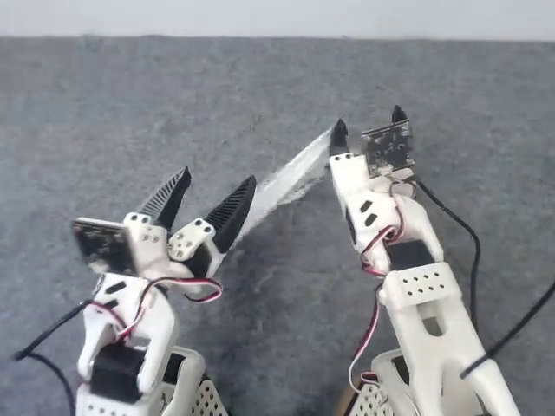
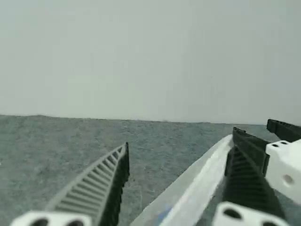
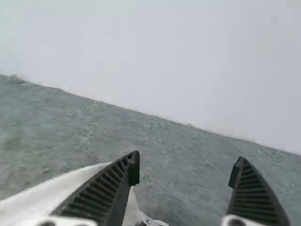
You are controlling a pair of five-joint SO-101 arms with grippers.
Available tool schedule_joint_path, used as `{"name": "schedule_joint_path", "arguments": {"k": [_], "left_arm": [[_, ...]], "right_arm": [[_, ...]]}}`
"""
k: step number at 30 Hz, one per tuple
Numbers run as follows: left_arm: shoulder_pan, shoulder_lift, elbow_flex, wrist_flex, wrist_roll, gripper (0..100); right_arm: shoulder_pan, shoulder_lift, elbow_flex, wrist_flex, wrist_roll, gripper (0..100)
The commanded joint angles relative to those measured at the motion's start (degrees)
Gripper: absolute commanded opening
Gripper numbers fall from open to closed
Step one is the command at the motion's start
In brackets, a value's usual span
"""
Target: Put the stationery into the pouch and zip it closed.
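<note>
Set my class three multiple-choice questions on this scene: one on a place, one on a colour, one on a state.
1. Where is the pouch?
A. spanning from the left gripper to the right gripper
B. under an arm's base
C. flat beside one arm
2. What colour is the table?
A. red
B. grey
C. yellow
3. How do the left gripper's jaws stand?
A. shut tight
B. wide apart
C. hidden
Answers: 1 A, it runs from one gripper to the other; 2 B, grey throughout; 3 B, a clear gap shows between them.
</note>
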Motion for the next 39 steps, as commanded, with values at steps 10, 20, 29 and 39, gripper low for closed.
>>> {"name": "schedule_joint_path", "arguments": {"k": [10,20,29,39], "left_arm": [[0.0,-0.9,-7.0,4.7,5.8,32],[-0.3,-10.2,2.2,-5.5,5.4,18],[-0.3,-9.8,9.8,-20.2,-0.7,3],[-0.3,-9.8,10.8,-20.7,-1.3,2]], "right_arm": [[-0.6,-2.7,-0.6,0.2,0.2,29.9],[-0.6,-2.9,-0.7,0.1,0.2,9.6],[-0.8,-17.0,6.0,0.2,0.3,0.6],[-0.8,-32.8,10.2,0.7,0.3,0.6]]}}
